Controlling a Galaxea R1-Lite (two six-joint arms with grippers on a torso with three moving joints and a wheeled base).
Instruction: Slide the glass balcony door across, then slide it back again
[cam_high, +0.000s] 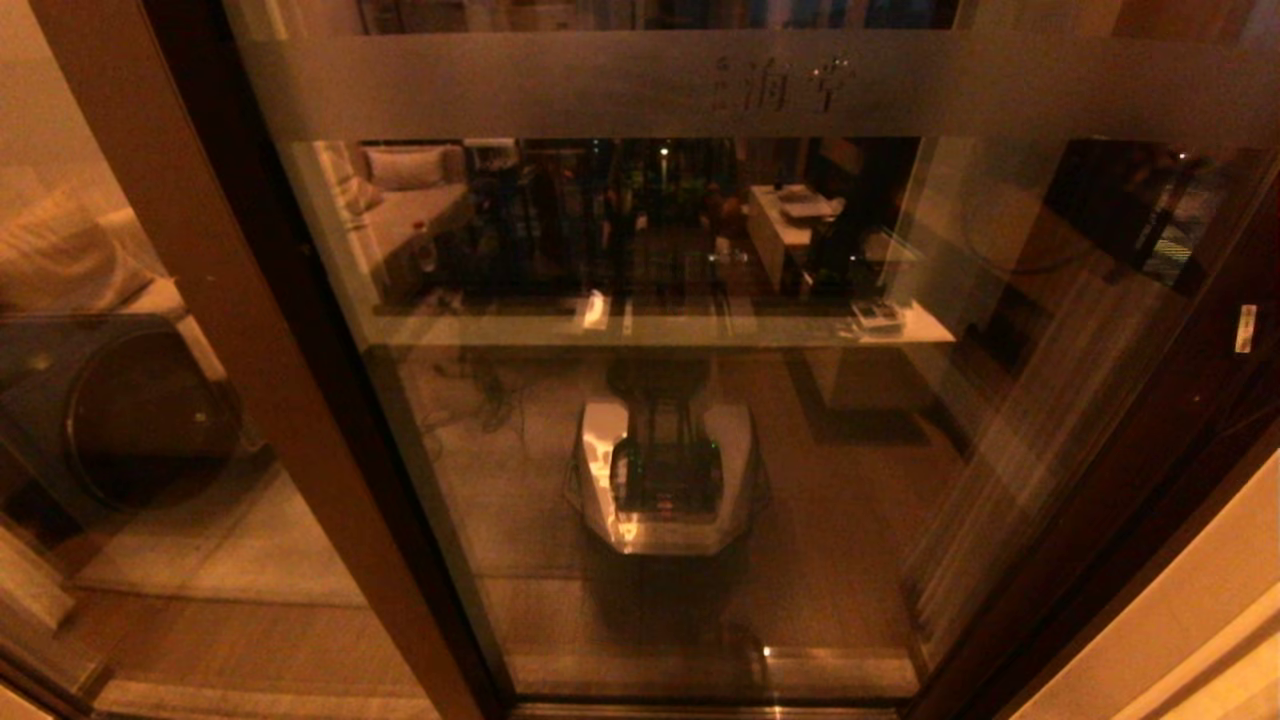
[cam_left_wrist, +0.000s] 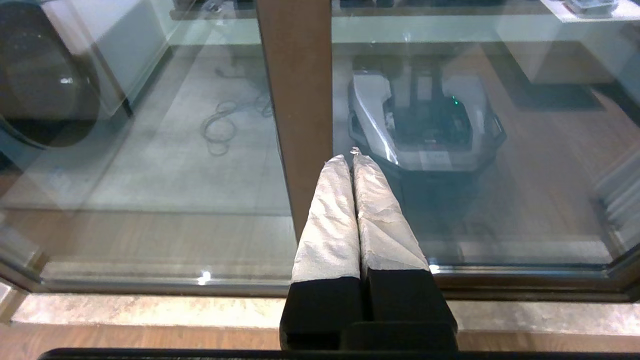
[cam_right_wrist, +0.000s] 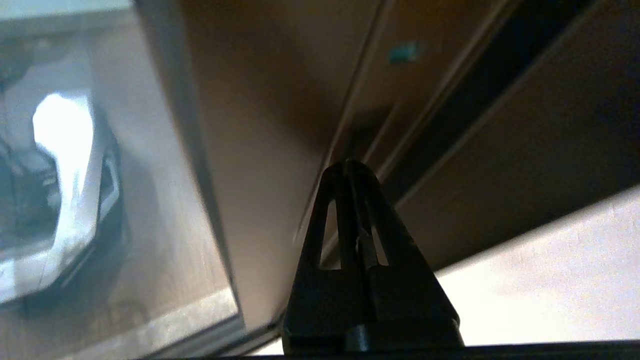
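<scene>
Neither gripper has hold of the glass balcony door (cam_high: 700, 400), which fills the middle of the head view, its right stile (cam_high: 1150, 450) against the jamb; judging by that, the first slide seems not yet made and both slides remain. Right gripper (cam_right_wrist: 350, 167) points its black fingers, pressed together and empty, at the dark brown stile on the right, close to a groove but not visibly touching. Left gripper (cam_left_wrist: 350, 160) hangs low and near, padded fingers together, empty, aimed at the wide brown post (cam_left_wrist: 295, 100).
</scene>
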